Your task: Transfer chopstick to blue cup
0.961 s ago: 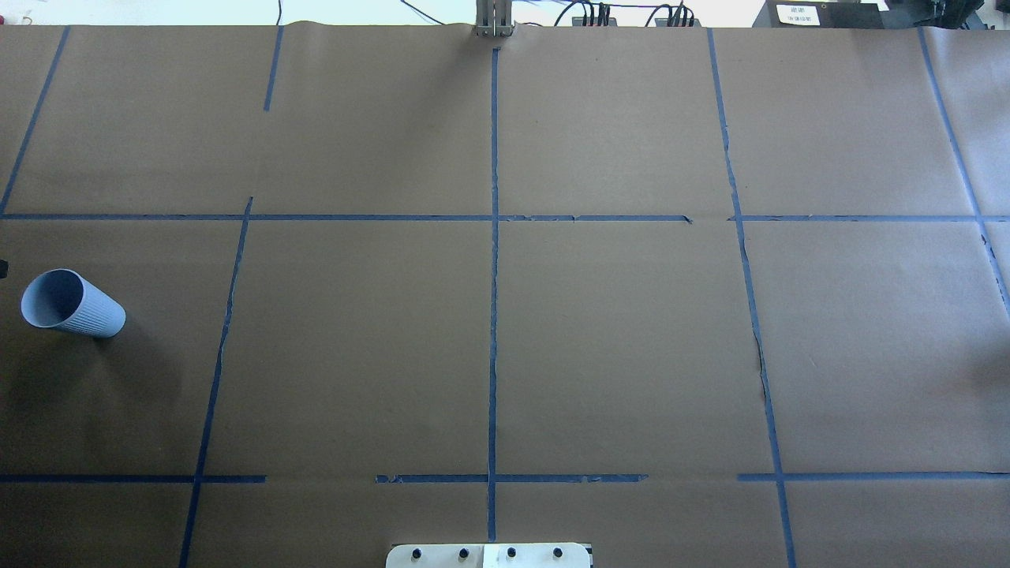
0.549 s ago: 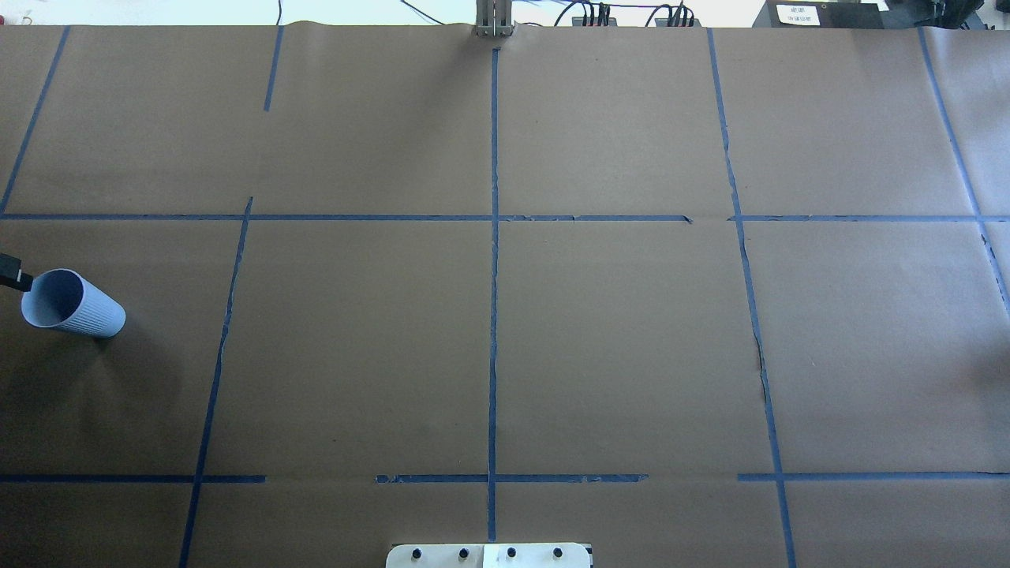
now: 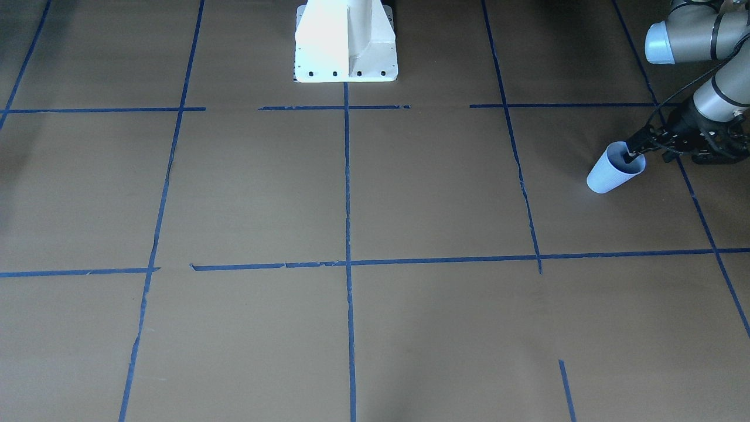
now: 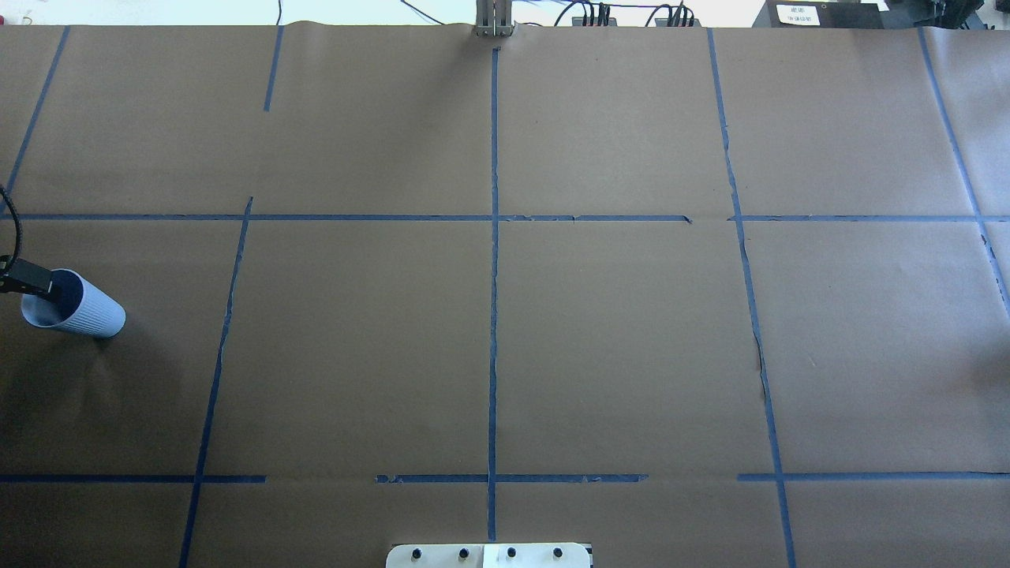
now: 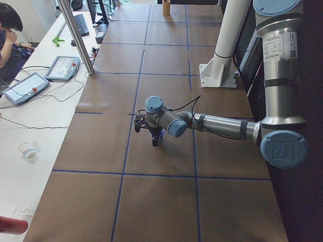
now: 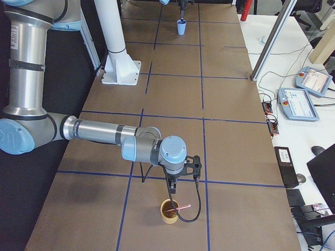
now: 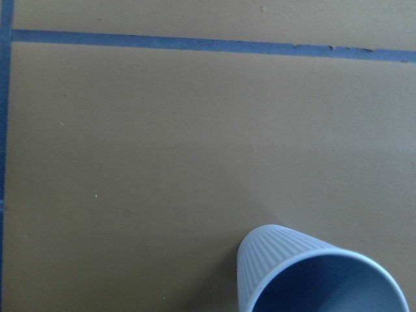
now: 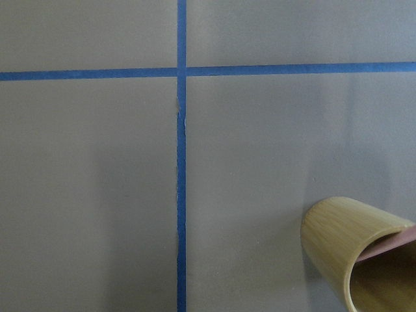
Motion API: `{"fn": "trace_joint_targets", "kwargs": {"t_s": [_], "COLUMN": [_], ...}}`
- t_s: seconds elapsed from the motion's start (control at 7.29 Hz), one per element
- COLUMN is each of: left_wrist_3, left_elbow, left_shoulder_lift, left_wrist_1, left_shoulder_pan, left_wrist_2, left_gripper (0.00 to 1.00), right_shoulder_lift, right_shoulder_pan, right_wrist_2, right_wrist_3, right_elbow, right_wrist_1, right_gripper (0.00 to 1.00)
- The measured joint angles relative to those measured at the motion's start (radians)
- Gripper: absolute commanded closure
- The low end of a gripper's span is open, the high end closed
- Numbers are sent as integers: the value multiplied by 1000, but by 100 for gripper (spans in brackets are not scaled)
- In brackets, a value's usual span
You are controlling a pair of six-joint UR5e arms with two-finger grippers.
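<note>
The chopstick, mostly hidden, leans in a bamboo cup under the right gripper; its jaws are too small to read. The left gripper, wide open, has its tip above the blue cup and is cut off overhead.

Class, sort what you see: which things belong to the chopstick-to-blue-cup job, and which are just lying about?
Job: thin pinkish chopstick; pale blue ribbed cup; tan bamboo cup holding the chopstick.
Lying about: grey control tablet; small white paper cup.
</note>
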Motion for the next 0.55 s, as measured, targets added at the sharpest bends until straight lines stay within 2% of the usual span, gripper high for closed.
{"fn": "trace_joint_targets", "kwargs": {"t_s": [0.27,0.55], "left_wrist_3": [0,-20], "left_elbow": [12,15], "left_shoulder_lift": [-8,-10], "left_wrist_1": [-1,-1], "left_shoulder_pan": [10,12], "left_wrist_2": [0,-2], "left_gripper": [58,92], "right_shoulder_lift": [0,0], "right_shoulder_pan": [0,0], "right_wrist_2": [0,0], "right_wrist_3": [0,1], "right_elbow": [1,2], "right_wrist_1": [0,0], "right_gripper": [1,1]}}
